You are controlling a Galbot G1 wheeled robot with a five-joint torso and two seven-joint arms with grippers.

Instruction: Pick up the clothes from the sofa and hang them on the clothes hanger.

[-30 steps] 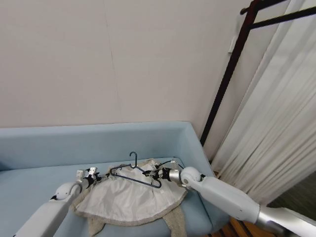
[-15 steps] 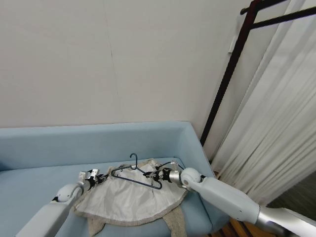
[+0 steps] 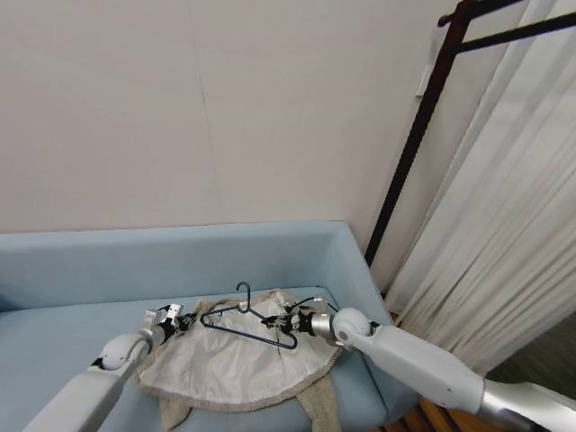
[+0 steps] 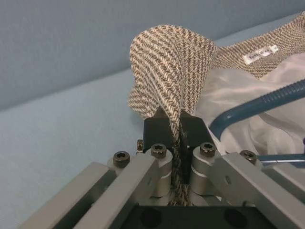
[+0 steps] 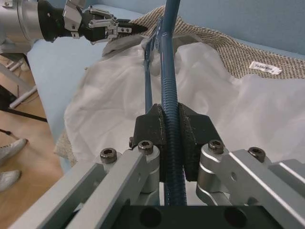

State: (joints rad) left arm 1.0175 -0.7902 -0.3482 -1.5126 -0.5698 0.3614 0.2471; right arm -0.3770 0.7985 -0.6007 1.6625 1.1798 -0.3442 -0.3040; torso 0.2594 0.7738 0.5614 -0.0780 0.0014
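Knit hem of the jacket [image 4: 167, 62], at six o'clock on the sofa [image 3: 180, 256], is pinched in the left gripper [image 4: 175, 125]; the right gripper [image 5: 171, 125] clamps the blue hanger [image 5: 167, 57]. Pulling apart could slip that thin fold free.

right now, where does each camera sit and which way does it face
Head view: on the robot's head, facing forward and down at the sofa; both arms show, left gripper and right gripper at the garment.
Left wrist view: on the left wrist, looking along its fingers shut on the garment's knit edge.
Right wrist view: on the right wrist, looking along its fingers shut on the blue hanger, toward the left gripper.
Shared: all three show hanger and garment.
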